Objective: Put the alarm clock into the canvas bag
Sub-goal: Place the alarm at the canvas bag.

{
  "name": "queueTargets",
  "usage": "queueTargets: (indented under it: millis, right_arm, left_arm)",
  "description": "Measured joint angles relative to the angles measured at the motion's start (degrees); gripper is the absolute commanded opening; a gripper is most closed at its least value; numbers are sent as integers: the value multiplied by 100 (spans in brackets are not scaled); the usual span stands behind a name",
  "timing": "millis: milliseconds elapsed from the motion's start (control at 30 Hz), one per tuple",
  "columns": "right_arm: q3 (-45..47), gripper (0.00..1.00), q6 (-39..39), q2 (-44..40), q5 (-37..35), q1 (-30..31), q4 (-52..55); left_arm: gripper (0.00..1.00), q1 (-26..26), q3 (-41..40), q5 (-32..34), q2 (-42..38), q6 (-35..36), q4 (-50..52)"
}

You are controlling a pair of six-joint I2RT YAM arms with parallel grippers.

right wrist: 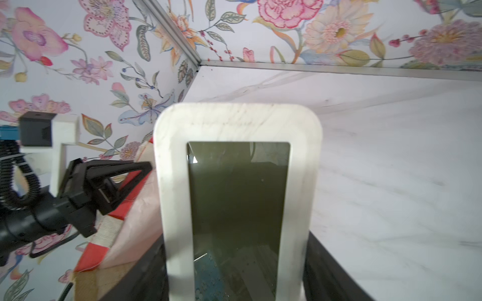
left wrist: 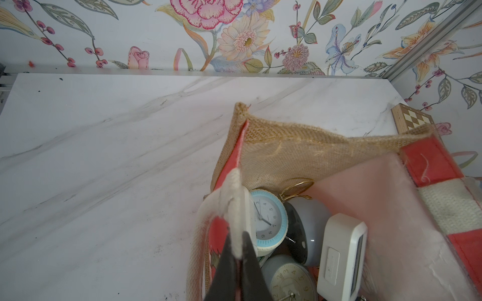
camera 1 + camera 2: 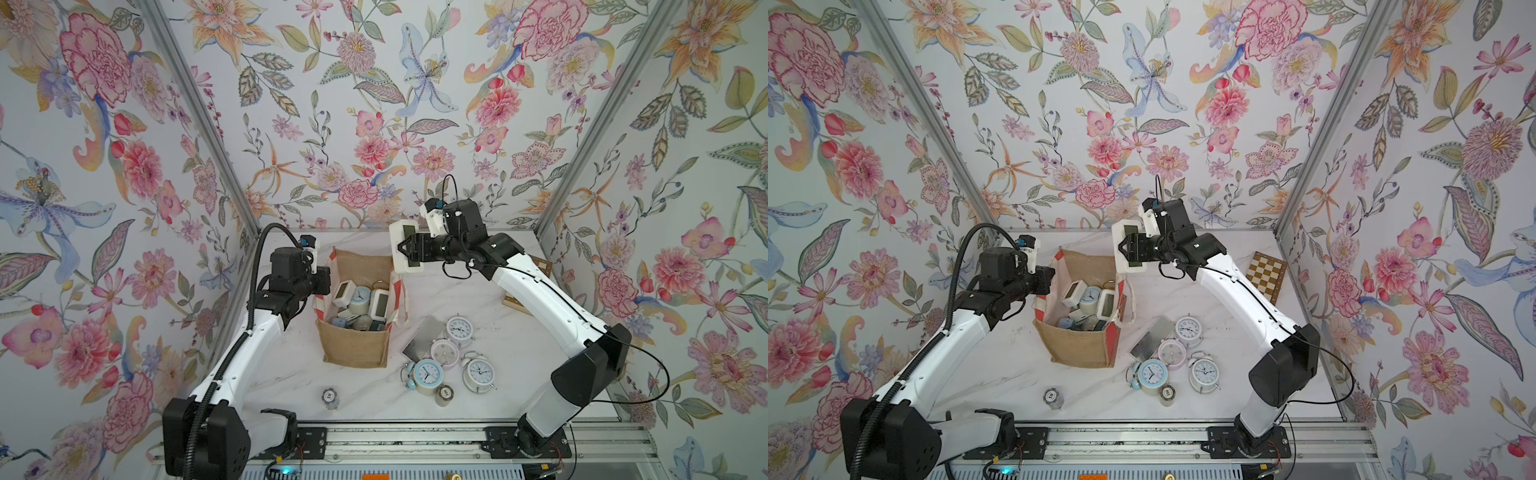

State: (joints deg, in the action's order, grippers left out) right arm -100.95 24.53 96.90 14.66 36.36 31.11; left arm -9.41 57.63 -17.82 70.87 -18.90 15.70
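Held thing: the digital alarm clock (image 3: 400, 232), with a white case and dark screen, was well above the table (image 3: 291, 374), gripped in the right jaws.
Long axis: it ran roughly far to near, crosswise to the right jaws, with the screen turned toward the right wrist camera.
Way to the target: the canvas bag (image 3: 355, 345) stood upright on the table. Its open mouth lay left of, nearer than and lower than the clock, which hung about over the bag's far right corner.
Nearer arm: the right arm (image 3: 536, 291) carried the clock and was the one placed to deliver it.
Right jaws: partly spread and clamped on the clock's narrow sides. Both fingers were blurred at the edge of the right wrist view.
Left jaws: closed tight, pinching the bag's white handle (image 2: 229, 198) at the left rim. This probably kept the mouth open.
Bag contents: a blue-rimmed round clock (image 3: 359, 297) and several other clocks already lay inside, and the mouth looked unobstructed.
Coming move, judged: a short shift left and toward the near side would centre the clock over the mouth, followed by a descent and release.
Risk, judged: the clock could catch on the right rim.
Loose items: twin-bell alarm clocks (image 3: 478, 372) lay on the table near right of the bag.
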Motion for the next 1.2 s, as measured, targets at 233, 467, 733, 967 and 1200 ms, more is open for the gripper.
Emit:
queueTargets:
  millis: [233,467,733,967,1200]
  right_arm:
    - [0,46,756,229,87,811,-730]
    - [0,45,1211,737,-262,1432,-997]
    - [-446,48,1685,1593,-748,1690,-820]
    - [-667,50,2081,1923,-1451,1814,-275]
    - [-994,47,2249,2221,-2190,1875,396]
  left_arm:
    - [6,0,0,0,0,0,0]
    - [6,0,0,0,0,2,2]
    - [6,0,0,-17,0,2,4]
    - [7,0,4,-22,2,7,9]
    - [6,0,15,-48,28,4,4]
